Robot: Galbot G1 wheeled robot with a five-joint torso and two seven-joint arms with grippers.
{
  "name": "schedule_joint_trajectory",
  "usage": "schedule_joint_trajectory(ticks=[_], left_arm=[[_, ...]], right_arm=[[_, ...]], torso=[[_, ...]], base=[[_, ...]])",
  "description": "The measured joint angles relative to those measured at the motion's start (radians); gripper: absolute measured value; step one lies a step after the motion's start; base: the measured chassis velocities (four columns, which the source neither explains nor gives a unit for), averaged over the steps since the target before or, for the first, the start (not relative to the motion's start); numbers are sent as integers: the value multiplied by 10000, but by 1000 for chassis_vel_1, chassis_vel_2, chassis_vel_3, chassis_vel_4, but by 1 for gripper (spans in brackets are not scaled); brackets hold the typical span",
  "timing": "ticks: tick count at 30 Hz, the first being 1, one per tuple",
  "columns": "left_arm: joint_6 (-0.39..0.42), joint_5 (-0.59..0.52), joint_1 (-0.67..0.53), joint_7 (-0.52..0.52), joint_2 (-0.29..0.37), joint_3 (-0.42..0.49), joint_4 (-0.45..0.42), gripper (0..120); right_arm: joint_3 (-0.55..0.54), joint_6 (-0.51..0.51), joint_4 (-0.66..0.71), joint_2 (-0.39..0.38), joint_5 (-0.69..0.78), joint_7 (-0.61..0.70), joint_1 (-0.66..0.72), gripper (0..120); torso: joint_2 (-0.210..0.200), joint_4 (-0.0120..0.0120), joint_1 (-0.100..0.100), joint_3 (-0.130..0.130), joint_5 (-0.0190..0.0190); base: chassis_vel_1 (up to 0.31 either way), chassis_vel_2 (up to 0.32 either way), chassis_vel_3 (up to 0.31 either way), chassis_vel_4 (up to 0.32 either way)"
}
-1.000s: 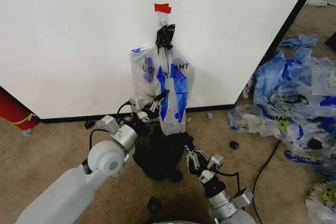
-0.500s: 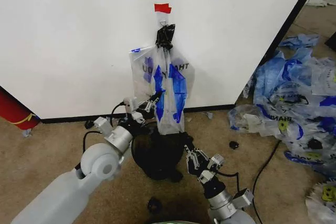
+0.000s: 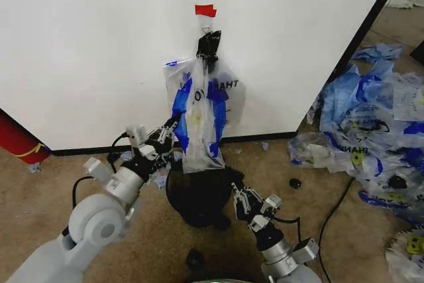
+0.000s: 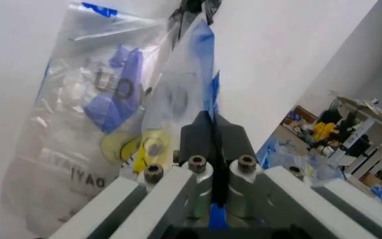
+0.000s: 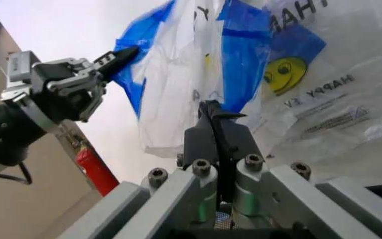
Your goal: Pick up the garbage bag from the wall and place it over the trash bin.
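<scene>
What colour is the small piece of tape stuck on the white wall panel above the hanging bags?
Red; the small tape piece shows best in the head view.

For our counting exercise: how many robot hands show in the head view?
2. The left hand grips the garbage bag by its blue edge at the wall; the right hand sits lower, shut, by the trash bin. None hidden.
</scene>
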Motion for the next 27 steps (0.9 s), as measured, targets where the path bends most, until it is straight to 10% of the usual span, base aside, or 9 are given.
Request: schedule_joint_trajectory(ticks=[20, 27], left_arm=[[-22, 235, 603, 147, -283, -494, -108, 0], [-20, 242, 610, 152, -377, -510, -118, 0]], right_arm=[[1216, -393, 824, -650, 482, 381, -53, 68], [767, -1183, 408, -1021, 2318, 355, 1928, 95]], torso=[[0, -2, 0, 0, 1], [0, 0, 1, 1, 0]], base=[[0, 0, 0, 0], [0, 0, 0, 0]])
